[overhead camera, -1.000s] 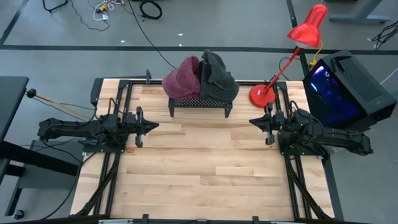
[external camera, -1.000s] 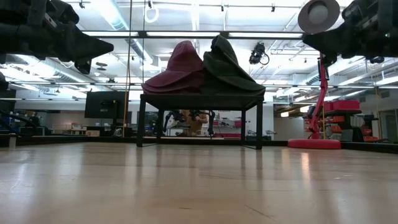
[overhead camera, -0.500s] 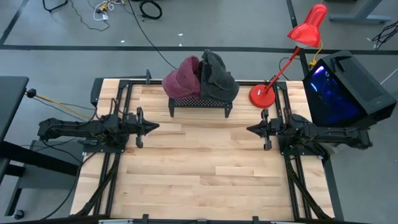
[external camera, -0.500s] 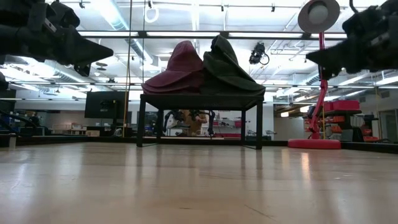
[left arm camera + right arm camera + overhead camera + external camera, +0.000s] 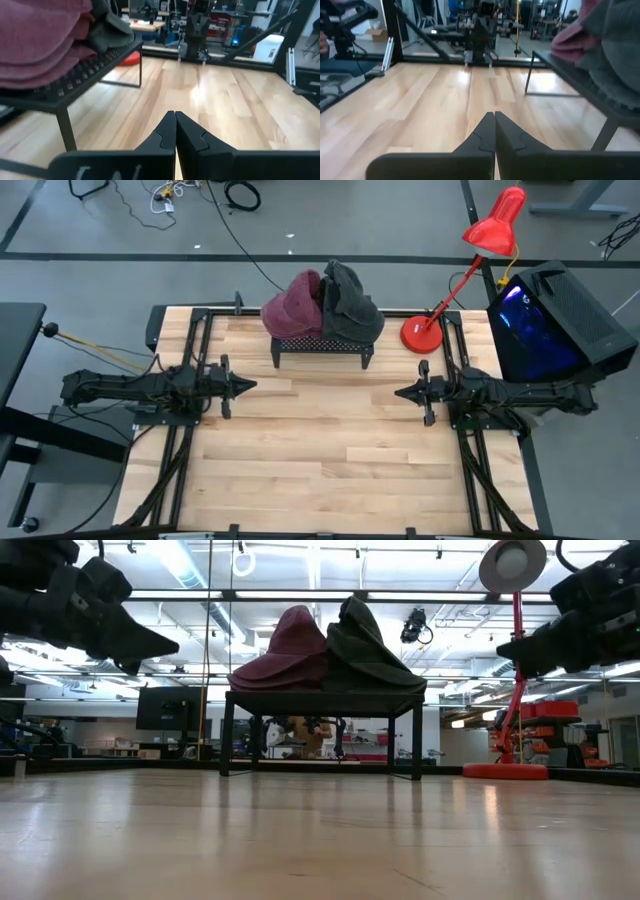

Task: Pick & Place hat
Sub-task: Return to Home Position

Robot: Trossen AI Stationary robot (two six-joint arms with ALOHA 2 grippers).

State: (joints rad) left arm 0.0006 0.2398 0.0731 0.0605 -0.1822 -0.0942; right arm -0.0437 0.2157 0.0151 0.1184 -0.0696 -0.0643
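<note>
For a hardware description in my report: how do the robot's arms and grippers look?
The left arm and right arm are black and jointed. The left gripper and right gripper each have two black fingers that taper to a point, with straight inner edges that meet in a plain seam.

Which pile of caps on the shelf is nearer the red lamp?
The black pile, on the shelf end beside the lamp base; the red pile takes the other end.

Two cap stacks [image 5: 292, 305] [image 5: 350, 305], one shelf [image 5: 320, 345], one lamp [image 5: 420, 333]
</note>
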